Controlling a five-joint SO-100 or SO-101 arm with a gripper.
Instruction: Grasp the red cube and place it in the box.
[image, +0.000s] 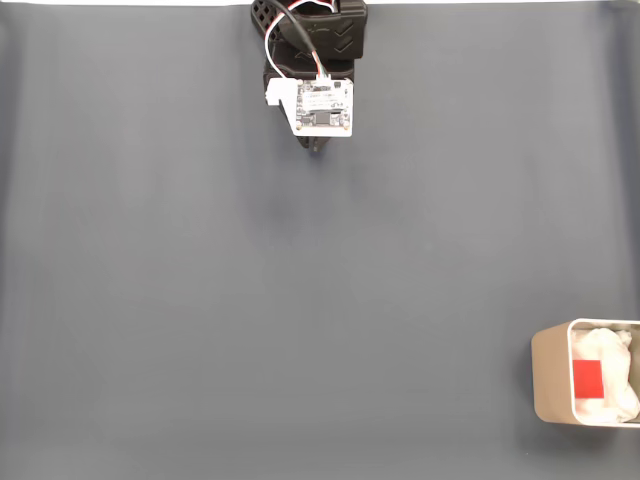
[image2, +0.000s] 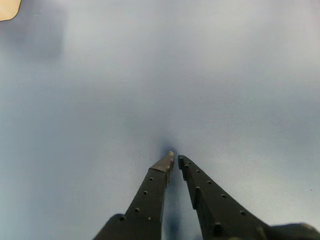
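red cube (image: 588, 378): we see it sitting inside the box, on the white padding (image: 610, 400), far right and low in the fixed view
box (image: 551, 375): pale beige, at the right edge of the desk, partly cut off by the frame
gripper (image2: 175, 159): fingers pretty much together, tips nearly touching, nothing between them, just above the desk
arm (image: 310, 60): up at the top middle of the fixed view, well apart from the box
desk (image: 250, 300): plain dark grey-blue surface

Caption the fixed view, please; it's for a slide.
Red cube rests inside the padded box at lower right; the arm's gripper sits far off at top.
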